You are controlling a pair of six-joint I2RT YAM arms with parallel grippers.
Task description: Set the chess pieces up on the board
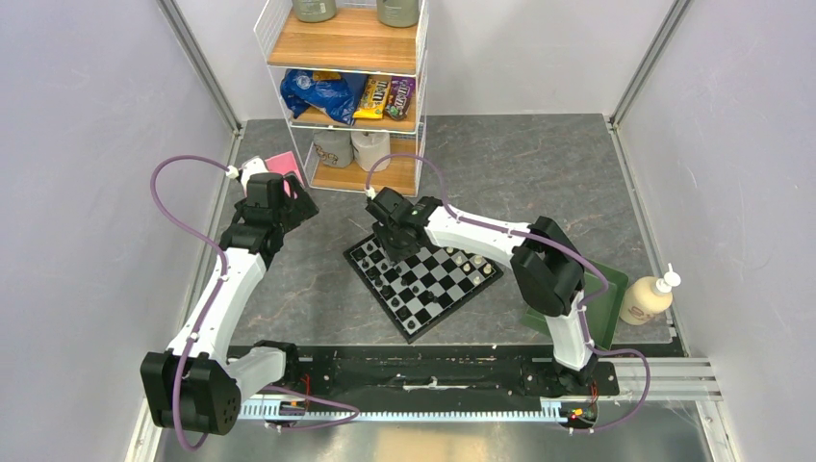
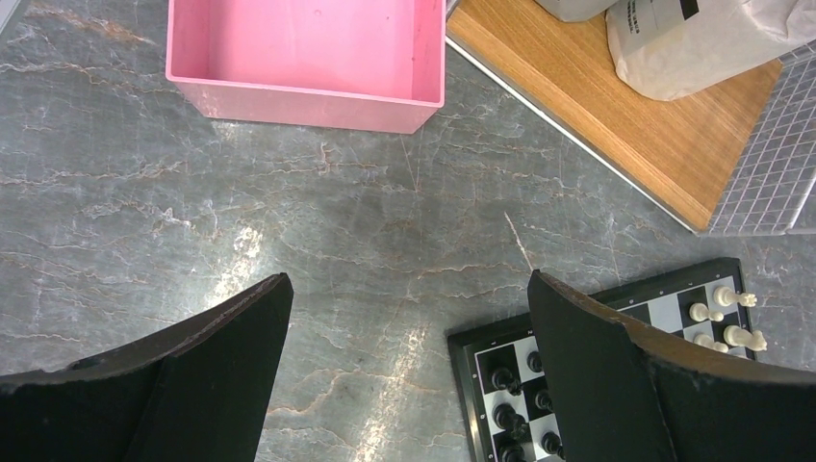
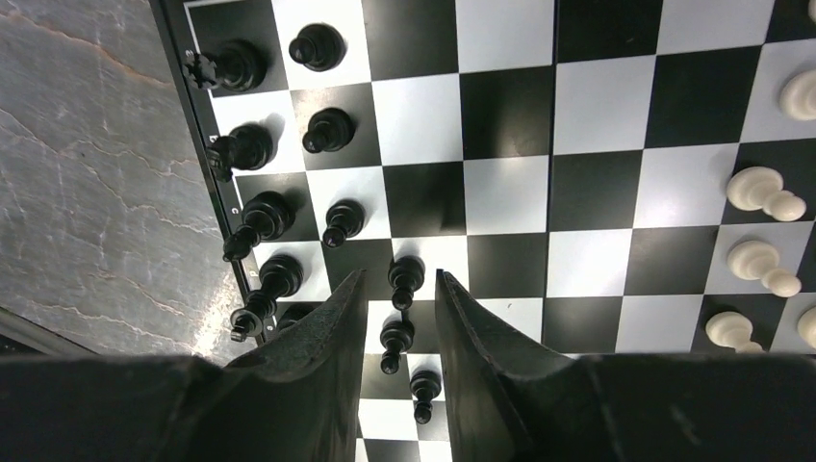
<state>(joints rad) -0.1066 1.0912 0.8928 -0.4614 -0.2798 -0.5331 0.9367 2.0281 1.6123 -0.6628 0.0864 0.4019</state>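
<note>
The board (image 1: 438, 281) lies at an angle mid-table. Black chess pieces (image 1: 370, 265) stand in two rows along its left side and cream pieces (image 1: 471, 262) along its far right side. My right gripper (image 1: 390, 236) hovers over the black rows. In the right wrist view its jaws (image 3: 400, 274) stand narrowly open, holding nothing, and several black pawns (image 3: 396, 337) stand on their squares in the gap. Cream pieces (image 3: 760, 188) line the right edge. My left gripper (image 2: 409, 277) is wide open and empty over bare table, left of the board's corner (image 2: 481, 346).
A pink box (image 2: 308, 58) sits just beyond the left gripper. A wire shelf rack (image 1: 346, 87) with a wooden bottom shelf (image 2: 616, 106) stands behind the board. A green tray (image 1: 601, 298) and a soap bottle (image 1: 650, 296) are at the right.
</note>
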